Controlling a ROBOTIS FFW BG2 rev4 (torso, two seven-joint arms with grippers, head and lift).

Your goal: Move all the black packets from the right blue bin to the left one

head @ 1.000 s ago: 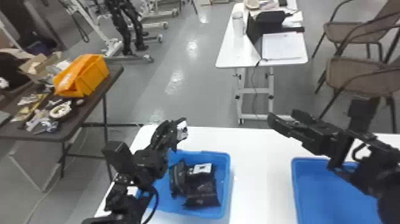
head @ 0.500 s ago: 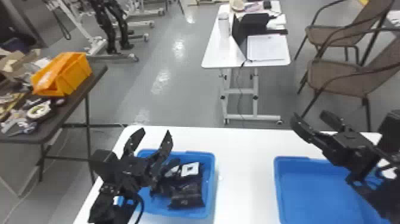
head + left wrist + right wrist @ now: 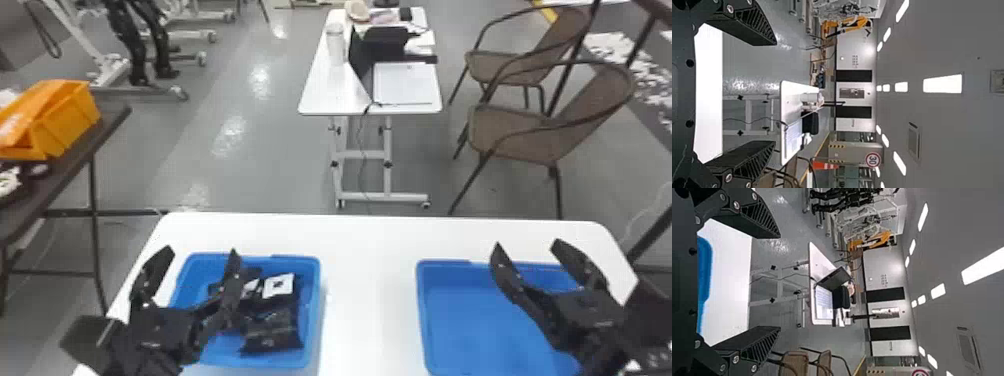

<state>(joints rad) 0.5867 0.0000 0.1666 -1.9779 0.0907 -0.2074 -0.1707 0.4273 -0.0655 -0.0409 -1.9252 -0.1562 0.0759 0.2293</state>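
My left gripper (image 3: 200, 253) stands open over the left part of the left blue bin (image 3: 312, 310), its fingers spread with nothing between them. Inside that bin, toward its right side, lie several black packets (image 3: 272, 327), one with a white label (image 3: 278, 286). My left arm partly covers the pile. My right gripper (image 3: 527, 246) is open and holds nothing, over the far edge of the right blue bin (image 3: 470, 320), whose visible floor is bare. Both wrist views look out across the room past the spread fingers of the left gripper (image 3: 775, 93) and right gripper (image 3: 779, 282).
Both bins stand on a white table (image 3: 370, 280), with a strip of tabletop between them. Beyond it are a smaller white table (image 3: 330, 95) and brown chairs (image 3: 530, 135). A dark table at the left bears an orange bin (image 3: 65, 120).
My left gripper's fingers have spread apart, and that gripper has shifted left relative to its bin. The right gripper has moved rightward and back over its bin. The head view has shifted.
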